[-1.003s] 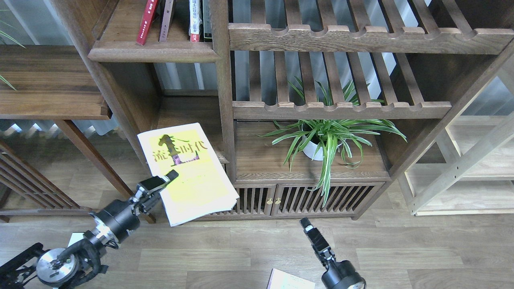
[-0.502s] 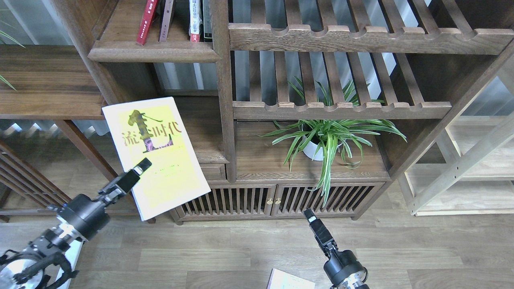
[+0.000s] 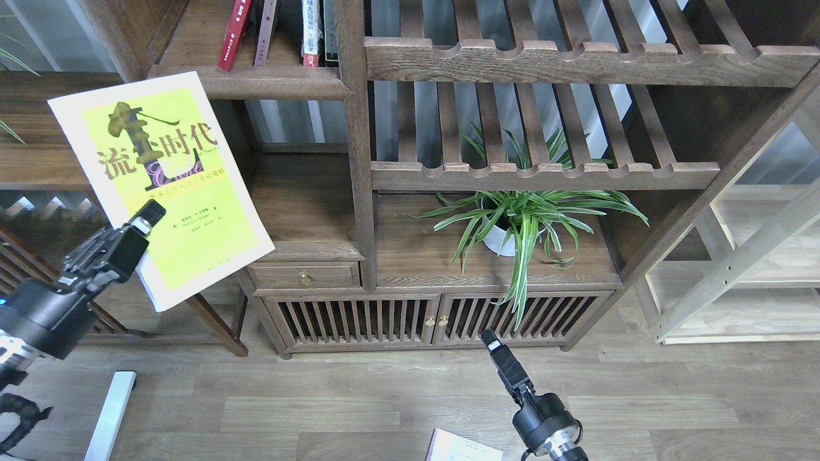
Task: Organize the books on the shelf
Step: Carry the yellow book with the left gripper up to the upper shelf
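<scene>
Yellow-green book (image 3: 168,186) is clamped at its left edge by left claw (image 3: 148,218); right claw (image 3: 492,340) seen end-on, state unclear; pale book (image 3: 456,449) cut off.

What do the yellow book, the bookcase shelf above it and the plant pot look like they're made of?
Yellow book: paperback, probably glossy card cover, since its surface shines. Shelf: dark-stained wood with visible grain and a moulded edge. Plant pot: smooth white, likely glazed ceramic or plastic.

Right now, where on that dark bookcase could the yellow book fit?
The upper shelf has a gap between the mauve spine and white-red spine. The board above the small drawer looks bare. The potted plant crowds its compartment.
</scene>
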